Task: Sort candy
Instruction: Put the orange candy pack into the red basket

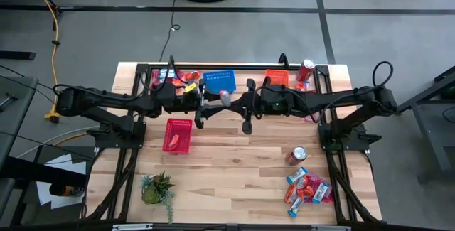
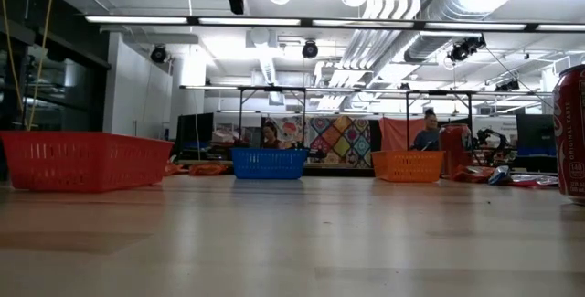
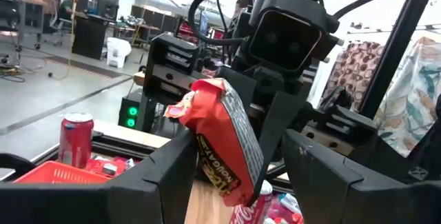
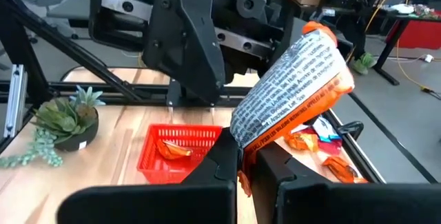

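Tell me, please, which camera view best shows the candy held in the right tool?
The right wrist view: the orange candy shows up large, pinched in the shut right tool. The left wrist view shows it from the other side; the high view hardly shows it, the low view not at all.

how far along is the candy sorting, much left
Early on. Done: one wrapper lies in the red basket. In hand: the right gripper is shut on an orange packet held up mid-table, and the left gripper stands open around it, which looks like a handover. Left: a pile of candy on the table's right side waits unsorted.
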You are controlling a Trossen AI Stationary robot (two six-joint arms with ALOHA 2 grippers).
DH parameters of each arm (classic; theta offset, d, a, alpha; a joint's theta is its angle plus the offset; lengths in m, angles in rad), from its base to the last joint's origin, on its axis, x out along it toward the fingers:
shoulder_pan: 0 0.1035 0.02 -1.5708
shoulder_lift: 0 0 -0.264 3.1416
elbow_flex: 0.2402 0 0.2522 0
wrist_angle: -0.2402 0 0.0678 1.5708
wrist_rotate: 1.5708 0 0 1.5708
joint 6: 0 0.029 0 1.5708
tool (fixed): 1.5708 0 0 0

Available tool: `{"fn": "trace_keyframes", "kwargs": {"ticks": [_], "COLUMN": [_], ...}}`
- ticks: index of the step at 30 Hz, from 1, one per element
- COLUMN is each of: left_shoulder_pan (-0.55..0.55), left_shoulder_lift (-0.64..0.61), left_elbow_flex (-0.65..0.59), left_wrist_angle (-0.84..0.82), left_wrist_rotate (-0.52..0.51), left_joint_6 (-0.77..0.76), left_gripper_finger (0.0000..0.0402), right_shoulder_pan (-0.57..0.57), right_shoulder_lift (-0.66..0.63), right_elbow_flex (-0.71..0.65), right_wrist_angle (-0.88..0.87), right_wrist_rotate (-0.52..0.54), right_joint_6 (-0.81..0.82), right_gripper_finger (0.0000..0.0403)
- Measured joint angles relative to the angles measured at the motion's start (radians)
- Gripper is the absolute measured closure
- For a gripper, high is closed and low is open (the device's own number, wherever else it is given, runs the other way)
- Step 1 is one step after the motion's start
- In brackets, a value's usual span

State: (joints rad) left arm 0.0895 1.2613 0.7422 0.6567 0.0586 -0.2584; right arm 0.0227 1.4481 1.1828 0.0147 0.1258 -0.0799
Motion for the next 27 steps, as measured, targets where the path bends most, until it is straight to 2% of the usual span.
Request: {"fn": "trace_keyframes", "kwargs": {"ticks": [3,5,7,11,12,15,18,22,25,27], "left_shoulder_pan": [0.000,0.000,0.000,0.004,0.009,0.023,0.060,0.130,0.163,0.163], "left_shoulder_lift": [0.000,0.000,0.000,0.000,0.000,-0.009,-0.081,-0.256,-0.379,-0.435], "left_elbow_flex": [0.000,0.000,0.000,0.000,0.000,0.000,-0.001,-0.001,0.001,0.001], "left_wrist_angle": [0.001,0.000,0.000,0.000,-0.001,-0.022,-0.128,-0.381,-0.608,-0.740], "left_wrist_rotate": [0.014,0.011,0.006,0.007,0.007,0.010,0.011,-0.035,-0.100,-0.107], "left_joint_6": [-0.008,-0.020,-0.025,-0.035,-0.049,-0.062,-0.040,0.012,0.011,-0.031], "left_gripper_finger": [0.0204,0.0220,0.0254,0.0368,0.0381,0.0385,0.0396,0.0398,0.0400,0.0400], "right_shoulder_pan": [0.000,0.004,0.005,0.009,0.009,0.011,0.011,0.011,0.011,0.013], "right_shoulder_lift": [0.000,0.000,0.000,0.000,0.000,-0.001,-0.038,-0.120,-0.173,-0.202], "right_elbow_flex": [0.000,0.000,0.000,0.000,0.000,0.000,0.000,0.024,0.027,0.027], "right_wrist_angle": [0.000,0.000,0.001,-0.010,-0.013,-0.038,-0.113,-0.309,-0.445,-0.530], "right_wrist_rotate": [-0.004,-0.005,-0.006,-0.005,0.001,0.037,0.092,0.162,0.163,0.161], "right_joint_6": [0.000,0.005,0.025,0.068,0.081,0.104,0.102,0.159,0.250,0.296], "right_gripper_finger": [0.0400,0.0397,0.0390,0.0359,0.0347,0.0304,0.0255,0.0201,0.0181,0.0178]}}
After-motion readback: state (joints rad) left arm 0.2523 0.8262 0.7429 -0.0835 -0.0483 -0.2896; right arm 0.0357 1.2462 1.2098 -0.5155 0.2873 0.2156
